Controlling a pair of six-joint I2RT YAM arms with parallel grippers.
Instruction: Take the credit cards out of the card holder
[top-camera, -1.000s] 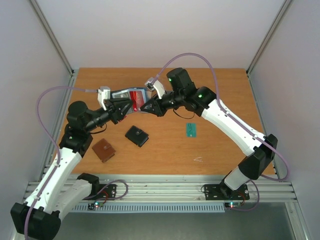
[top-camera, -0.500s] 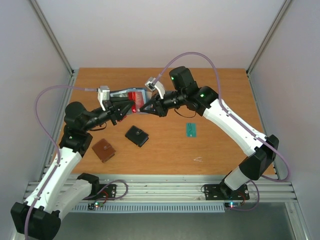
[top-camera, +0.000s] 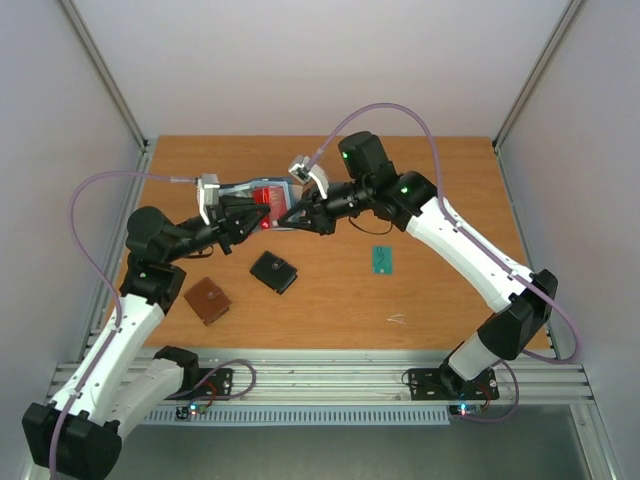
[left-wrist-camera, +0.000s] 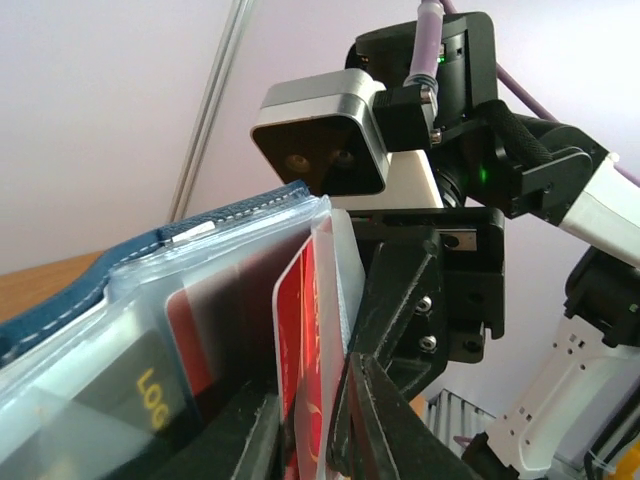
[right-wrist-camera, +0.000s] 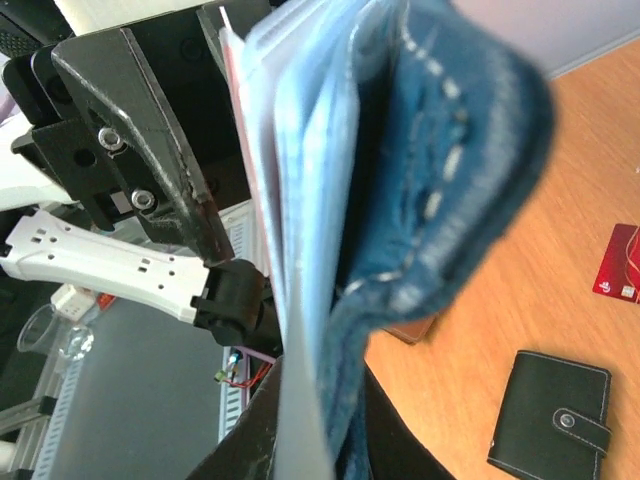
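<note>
- The left gripper (left-wrist-camera: 308, 435) is nearly closed. Its two fingers (left-wrist-camera: 372, 415) pinch the lower edge of the red card (left-wrist-camera: 300, 330) and the clear sleeve beside it.
- The right gripper (right-wrist-camera: 310, 430) is clamped tight on the holder (left-wrist-camera: 150, 290), whose navy cover and pale pockets rise from between its fingers.
- The holder is up off the table (top-camera: 450, 200), at the far left-centre, between the two grippers.
- From above, the holder's long axis runs left to right, from one gripper to the other, with its open pocket side facing up.
- In the left wrist view the red card shows edge-on, standing up out of the fingers, with the pockets fanned to its left. A dark card with yellow print sits in a pocket there.
- A green card (top-camera: 382, 260) lies flat on the table under the right arm, well apart from the holder.
- A black wallet (top-camera: 273, 271) and a brown wallet (top-camera: 207, 300) lie nearer the bases.
- Since a second ago the left fingers have narrowed onto the card. The left arm has moved only a little, and the right gripper has stayed almost where it was.
- The green card and both wallets have not moved.
</note>
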